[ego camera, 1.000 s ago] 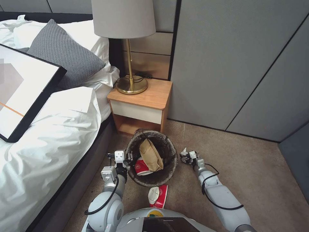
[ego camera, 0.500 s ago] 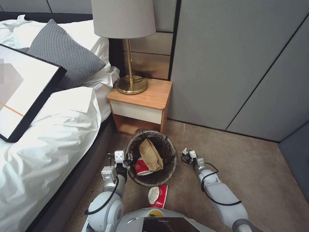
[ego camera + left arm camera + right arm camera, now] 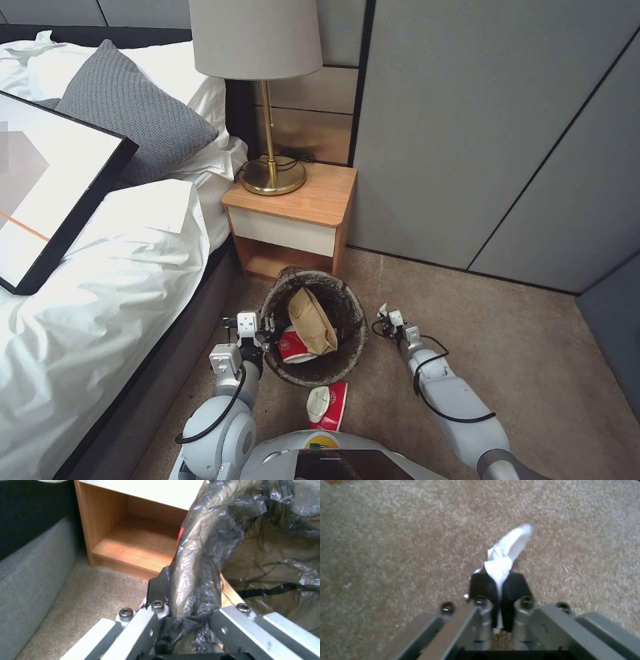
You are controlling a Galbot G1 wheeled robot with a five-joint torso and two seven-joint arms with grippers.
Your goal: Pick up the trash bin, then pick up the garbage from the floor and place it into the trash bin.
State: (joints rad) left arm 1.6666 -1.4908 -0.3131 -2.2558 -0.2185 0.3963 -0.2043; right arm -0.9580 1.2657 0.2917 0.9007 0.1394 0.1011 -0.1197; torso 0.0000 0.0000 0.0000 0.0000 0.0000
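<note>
Nearest to me, a red-and-white paper cup point(image 3: 328, 405) lies on its side on the carpet point(image 3: 533, 360), just in front of my base and just short of the trash bin point(image 3: 313, 327). My left gripper point(image 3: 267, 328) is clenched on the bin's left rim; in the left wrist view its fingers point(image 3: 160, 587) pinch the dark bag liner point(image 3: 200, 555) folded over that rim. Inside the bin a tan paper bag point(image 3: 312, 321) leans across the opening, with another red-and-white cup point(image 3: 293, 347) tucked beneath it toward my left gripper. To the right of the bin, apart from it, my right gripper point(image 3: 385, 320) is low over the carpet and grasps a white tissue point(image 3: 505, 555), its two black fingers point(image 3: 516, 587) pressed together on the twisted paper, whose loose end stands out past the tips. Beyond the bin stands the wooden nightstand point(image 3: 293, 220), its open lower shelf facing me, with a brass lamp point(image 3: 270, 107) near the left rear corner of its top. The bed point(image 3: 100, 267) runs along my left, a framed picture point(image 3: 47, 187) lying on it
</note>
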